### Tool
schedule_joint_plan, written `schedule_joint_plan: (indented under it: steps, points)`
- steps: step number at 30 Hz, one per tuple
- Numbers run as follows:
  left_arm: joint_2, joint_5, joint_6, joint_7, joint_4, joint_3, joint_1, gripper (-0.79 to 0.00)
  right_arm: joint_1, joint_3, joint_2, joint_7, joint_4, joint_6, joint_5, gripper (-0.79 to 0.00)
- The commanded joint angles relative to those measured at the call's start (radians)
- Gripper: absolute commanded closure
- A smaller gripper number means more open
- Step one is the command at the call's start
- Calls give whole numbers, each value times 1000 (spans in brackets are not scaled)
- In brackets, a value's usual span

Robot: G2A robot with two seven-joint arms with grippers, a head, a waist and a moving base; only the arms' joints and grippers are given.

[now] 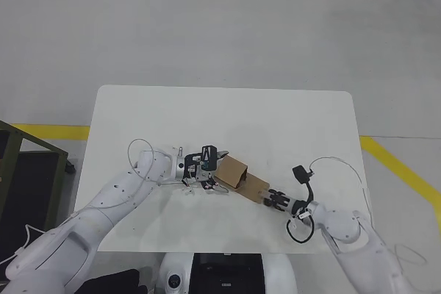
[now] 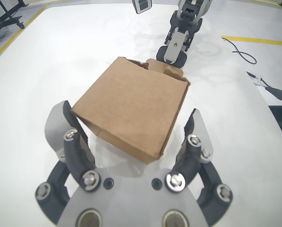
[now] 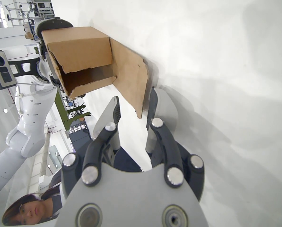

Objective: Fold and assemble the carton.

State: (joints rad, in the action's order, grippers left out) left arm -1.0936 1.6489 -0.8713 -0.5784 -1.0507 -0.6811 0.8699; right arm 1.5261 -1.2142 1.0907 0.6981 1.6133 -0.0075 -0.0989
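**Brown carton on its side between 2 hands**

The white worktop point(image 1: 220, 117) carries 1 brown carton point(image 1: 235, 175). It lies on its side near the middle of the worktop's robot-side half, between the 2 arms. 1 end of the carton faces the left arm. The other end is open with ragged edges and faces the right arm. 1 long flap point(image 3: 131, 76) runs out from the open end, low along the worktop. The left hand point(image 2: 130, 106) is spread wide around its end of the carton: 1 finger point(image 2: 60, 119) touches a corner, and the other stands just apart from the side. The right hand point(image 3: 135, 95) is partly spread with the flap's outer edge between its fingers; 1 finger sits just beside the flap, and a gap shows on the other side
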Motion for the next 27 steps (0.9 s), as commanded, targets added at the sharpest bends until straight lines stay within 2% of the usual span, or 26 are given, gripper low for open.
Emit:
schedule_joint_plan:
  steps: [1, 10, 18, 27]
  points:
    - [0, 0, 0, 0, 0, 0, 0, -785, -11, 13, 2, 4, -7, 2, -1, -222]
    - [0, 0, 0, 0, 0, 0, 0, -785, -75, 82, 19, 4, -53, -6, 32, -228]
    - [0, 0, 0, 0, 0, 0, 0, -785, -88, 86, 24, -22, -47, -55, 74, -243]
    - [0, 0, 0, 0, 0, 0, 0, -785, -118, 119, 29, -26, 1, -13, 23, -243]
